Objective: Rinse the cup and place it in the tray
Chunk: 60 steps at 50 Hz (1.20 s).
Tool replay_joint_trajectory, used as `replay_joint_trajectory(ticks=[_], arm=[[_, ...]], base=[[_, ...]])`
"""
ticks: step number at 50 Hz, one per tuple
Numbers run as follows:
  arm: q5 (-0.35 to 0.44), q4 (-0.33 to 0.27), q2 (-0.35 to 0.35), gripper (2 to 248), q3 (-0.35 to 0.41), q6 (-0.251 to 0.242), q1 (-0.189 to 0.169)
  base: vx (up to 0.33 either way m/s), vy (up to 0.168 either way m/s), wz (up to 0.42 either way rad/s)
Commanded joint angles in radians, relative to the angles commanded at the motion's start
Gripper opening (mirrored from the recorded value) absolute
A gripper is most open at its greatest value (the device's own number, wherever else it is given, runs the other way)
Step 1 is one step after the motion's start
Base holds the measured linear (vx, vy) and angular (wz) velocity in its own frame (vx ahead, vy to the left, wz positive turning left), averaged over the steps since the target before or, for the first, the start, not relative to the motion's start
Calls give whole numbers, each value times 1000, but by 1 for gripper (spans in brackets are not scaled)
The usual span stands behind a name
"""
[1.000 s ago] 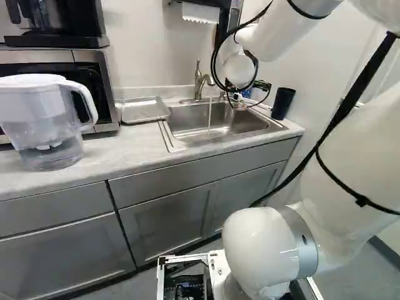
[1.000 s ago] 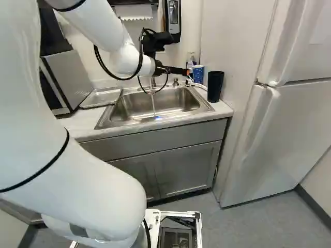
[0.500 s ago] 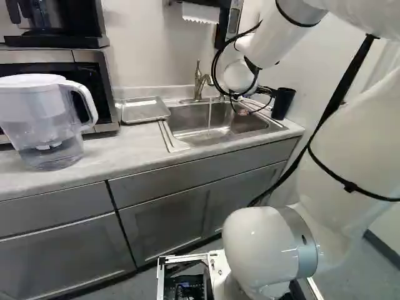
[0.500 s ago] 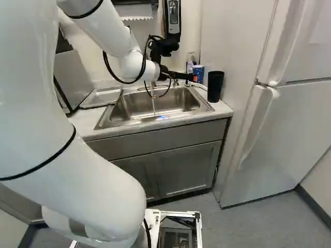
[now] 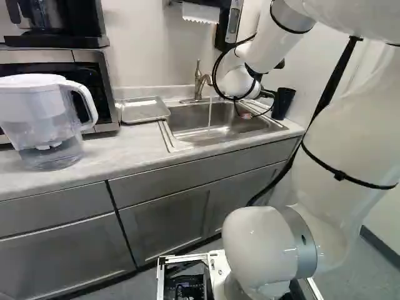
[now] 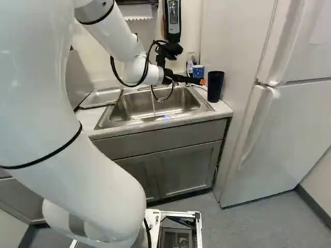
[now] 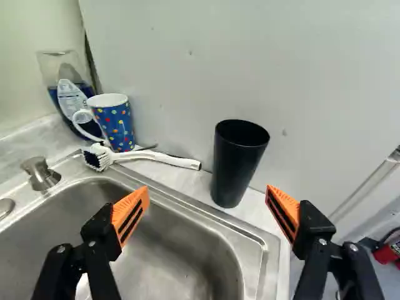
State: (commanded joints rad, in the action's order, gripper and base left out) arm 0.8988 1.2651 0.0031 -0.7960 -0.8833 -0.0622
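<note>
Vs the earlier frames: base same spot, arm moved. The end effector (image 6: 199,81) has shifted right in the right base view, closer to the black cup (image 6: 215,87), and the arm's wrist (image 5: 239,82) sits lower in the left base view. Orange tip now shows beside the cup. Cup itself unmoved, upright, upper right of centre in the right base view. Water (image 5: 210,114) still running from the faucet (image 5: 199,84); tray (image 5: 145,110) unchanged, upper left of centre in the left base view.

End effector: fingers spread wide, nothing held. In the wrist view the cup stands ahead, lined up with the gap; gap looks wider than the cup, both pads (image 7: 132,209) apart from it.

Edges: cup is on the narrow tabletop (image 7: 253,209) strip between sink (image 7: 265,262) rim and side wall (image 7: 331,94). The wall rises close behind it. Brush (image 7: 178,160) lies along the back rim, handle end just beside the cup; spotted mug (image 7: 119,128) and soap bottle (image 7: 70,94) past the brush head. Fridge (image 6: 289,124) at the right of the right base view. Open air over the basin, on the side away from the wall.
</note>
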Motion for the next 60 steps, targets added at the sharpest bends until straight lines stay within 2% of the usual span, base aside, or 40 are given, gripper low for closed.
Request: replay_joint_trajectory(ticks=[13,37,42,50,60], arm=[[45,2,-32,247,-20,0,-10],[46,2,-131,247,-62,0,-14],[46,2,-143,247,-62,24,-14],[49,2,-162,247,-60,97,-17],[81,2,-186,247,-59,97,-20]], base=[[0,0,0],[0,0,0],[0,0,0],[0,0,0],[0,0,0]])
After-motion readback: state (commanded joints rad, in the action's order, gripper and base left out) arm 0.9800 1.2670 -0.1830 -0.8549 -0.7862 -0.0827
